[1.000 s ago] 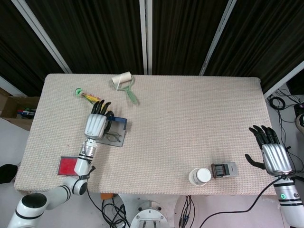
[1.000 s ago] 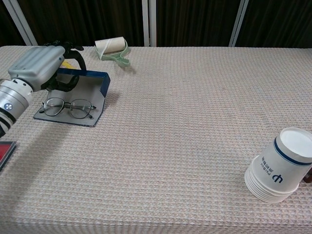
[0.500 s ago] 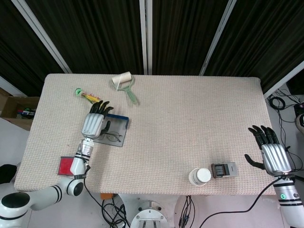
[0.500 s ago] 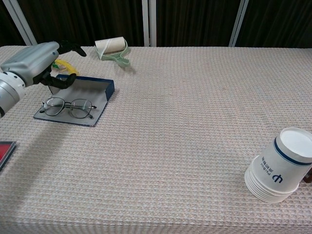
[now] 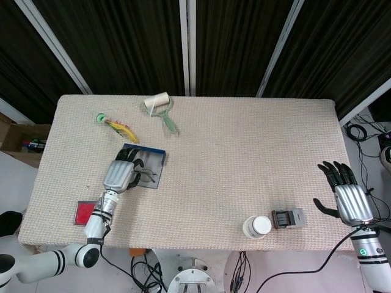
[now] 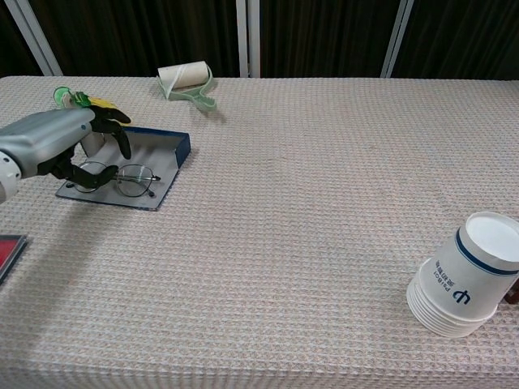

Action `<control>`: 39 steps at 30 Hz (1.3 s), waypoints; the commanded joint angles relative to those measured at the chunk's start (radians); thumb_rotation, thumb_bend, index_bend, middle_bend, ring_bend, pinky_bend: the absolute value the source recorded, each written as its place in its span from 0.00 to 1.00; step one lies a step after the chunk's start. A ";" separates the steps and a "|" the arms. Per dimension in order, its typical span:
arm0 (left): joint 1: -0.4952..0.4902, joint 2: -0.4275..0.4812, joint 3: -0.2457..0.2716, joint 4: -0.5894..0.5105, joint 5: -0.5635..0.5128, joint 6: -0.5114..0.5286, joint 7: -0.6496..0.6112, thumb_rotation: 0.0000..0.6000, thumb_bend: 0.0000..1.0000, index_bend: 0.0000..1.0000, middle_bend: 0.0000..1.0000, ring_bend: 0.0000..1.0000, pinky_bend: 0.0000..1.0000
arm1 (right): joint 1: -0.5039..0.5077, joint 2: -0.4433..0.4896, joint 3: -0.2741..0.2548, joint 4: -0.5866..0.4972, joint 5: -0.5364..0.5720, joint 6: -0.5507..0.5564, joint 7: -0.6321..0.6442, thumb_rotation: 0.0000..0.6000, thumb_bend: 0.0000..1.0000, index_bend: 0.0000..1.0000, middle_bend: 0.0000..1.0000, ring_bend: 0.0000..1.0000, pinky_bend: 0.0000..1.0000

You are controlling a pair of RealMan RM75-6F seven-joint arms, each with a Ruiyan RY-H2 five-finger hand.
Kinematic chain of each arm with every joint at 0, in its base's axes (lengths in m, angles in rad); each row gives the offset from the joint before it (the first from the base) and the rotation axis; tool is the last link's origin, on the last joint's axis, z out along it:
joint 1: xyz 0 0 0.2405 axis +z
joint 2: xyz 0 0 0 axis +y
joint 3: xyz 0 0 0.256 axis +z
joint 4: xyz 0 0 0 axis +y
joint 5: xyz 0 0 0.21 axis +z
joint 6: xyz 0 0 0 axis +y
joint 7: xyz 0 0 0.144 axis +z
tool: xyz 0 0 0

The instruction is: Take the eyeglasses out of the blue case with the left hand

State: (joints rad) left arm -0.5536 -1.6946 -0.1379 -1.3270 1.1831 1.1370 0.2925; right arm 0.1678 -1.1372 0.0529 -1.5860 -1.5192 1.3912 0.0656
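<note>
Chest view, L to R: red flat item [image 6: 6, 253] at the table's left edge, cut off by frame. Left hand [image 6: 57, 146] hangs over the left end of the blue case [image 6: 162, 166], fingers [image 6: 113, 130] curled down, thumb near the eyeglasses [image 6: 122, 176]; can't tell if it's touching or gripping them. Eyeglasses lie flat inside the open case, lenses toward the near edge. Behind the hand, a green/yellow toy [image 6: 77, 100] just beyond the case. Further back, a lint roller [image 6: 188, 83] w/ green handle near the table's far edge. Far R: stack of paper cups [image 6: 466, 275] lying tilted, mouth down.

Head view: right hand [image 5: 348, 192] is off the table's right edge, fingers spread apart, holding nothing. Cups [image 5: 257, 227] sit just beside a small dark/grey device [image 5: 287, 218] near the front edge. Table [image 5: 244, 152] has a beige woven cover.
</note>
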 commanded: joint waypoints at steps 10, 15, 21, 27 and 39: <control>-0.003 -0.033 -0.024 0.029 -0.053 -0.024 0.045 1.00 0.43 0.48 0.09 0.02 0.09 | 0.001 -0.002 -0.001 0.003 0.002 -0.004 0.000 1.00 0.18 0.13 0.11 0.00 0.06; -0.001 -0.039 -0.029 0.038 -0.062 -0.026 0.048 1.00 0.43 0.51 0.10 0.02 0.09 | 0.001 0.000 0.000 0.000 0.003 -0.004 -0.004 1.00 0.18 0.13 0.11 0.00 0.06; 0.002 -0.042 -0.027 0.040 -0.064 -0.030 0.048 1.00 0.43 0.52 0.11 0.02 0.09 | 0.002 0.000 0.000 -0.003 0.004 -0.007 -0.008 1.00 0.18 0.13 0.11 0.00 0.06; 0.004 -0.044 -0.031 0.043 -0.065 -0.027 0.048 1.00 0.43 0.58 0.15 0.02 0.09 | 0.001 0.001 -0.001 -0.006 0.005 -0.006 -0.010 1.00 0.18 0.13 0.11 0.00 0.06; 0.050 0.047 0.017 -0.110 0.037 0.076 0.085 1.00 0.45 0.64 0.19 0.02 0.09 | 0.001 0.003 -0.001 -0.002 -0.003 0.000 -0.003 1.00 0.18 0.13 0.11 0.00 0.06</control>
State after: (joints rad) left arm -0.5188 -1.6742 -0.1390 -1.3957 1.1855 1.1794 0.3630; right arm 0.1684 -1.1337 0.0515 -1.5881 -1.5218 1.3910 0.0631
